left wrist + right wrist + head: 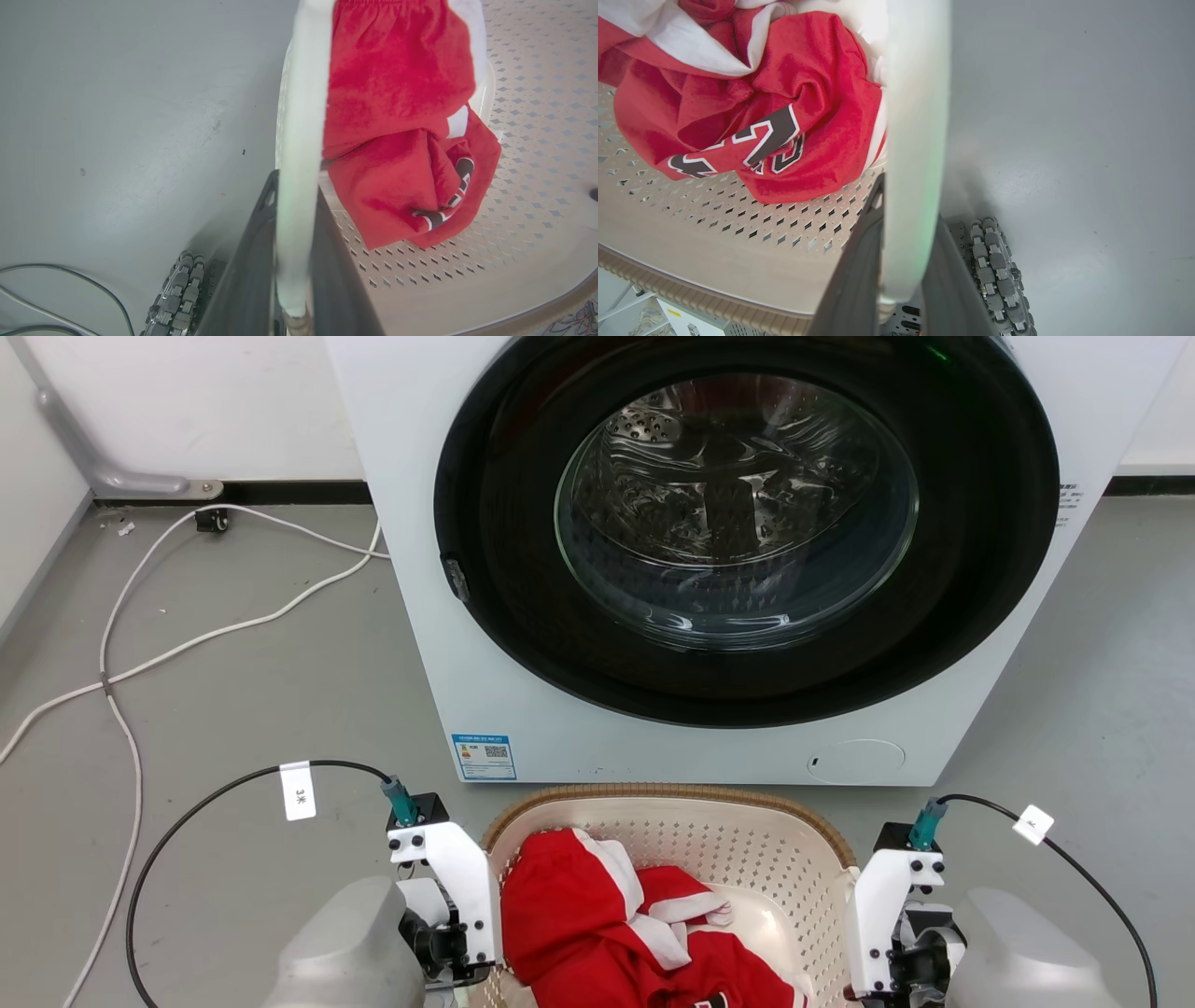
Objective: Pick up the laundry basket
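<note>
So the left gripper (294, 186) is pinched onto the left handle (299, 116) of the laundry basket (747, 845), one dark finger each side. The right gripper (910, 205) is clamped the same way on the right handle (920, 140). A big white washing machine (448, 691) stands on the grey floor (233, 728). The basket is just in front of its base, between the arms; can't tell if it's off the floor. A red-and-white jersey (560, 905) is bunched inside, and a white cable (187, 649) snakes across the floor left of the machine.
</note>
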Robot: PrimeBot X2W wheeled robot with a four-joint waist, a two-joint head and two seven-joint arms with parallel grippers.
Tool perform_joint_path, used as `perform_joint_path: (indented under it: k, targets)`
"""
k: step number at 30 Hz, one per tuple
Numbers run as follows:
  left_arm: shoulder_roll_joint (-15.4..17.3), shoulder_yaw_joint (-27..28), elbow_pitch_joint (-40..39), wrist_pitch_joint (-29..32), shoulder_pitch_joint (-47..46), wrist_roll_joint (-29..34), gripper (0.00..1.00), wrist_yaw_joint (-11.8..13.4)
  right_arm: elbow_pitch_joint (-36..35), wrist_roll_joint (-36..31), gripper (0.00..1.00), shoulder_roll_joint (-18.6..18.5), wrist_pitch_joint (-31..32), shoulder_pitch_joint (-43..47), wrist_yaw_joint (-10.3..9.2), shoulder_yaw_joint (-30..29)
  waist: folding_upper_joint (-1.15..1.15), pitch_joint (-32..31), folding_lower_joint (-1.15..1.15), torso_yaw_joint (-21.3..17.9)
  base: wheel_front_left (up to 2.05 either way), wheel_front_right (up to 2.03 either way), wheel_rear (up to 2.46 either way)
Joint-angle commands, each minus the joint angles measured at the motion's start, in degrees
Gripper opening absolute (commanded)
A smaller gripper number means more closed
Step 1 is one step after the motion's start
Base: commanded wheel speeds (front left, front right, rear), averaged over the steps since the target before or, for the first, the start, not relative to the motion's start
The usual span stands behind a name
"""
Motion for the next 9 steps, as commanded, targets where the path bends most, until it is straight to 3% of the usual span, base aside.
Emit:
perform_joint_path:
  k: [1,9]
  targets:
    - [0.1,0.2,-0.4,-0.4,0.3,-0.6,0.00,0.0,-0.2,-0.5,0.00,0.6,0.4,0.8,0.18,-0.1,0.00,0.0,0.00,0.0,0.00,0.00,0.00]
    - [0.0,-0.1,-0.4,-0.6,0.1,-0.7,0.00,0.0,-0.2,-1.3,0.00,0.9,0.9,0.8,0.18,-1.1,0.00,0.1,0.00,0.0,0.00,0.00,0.00]
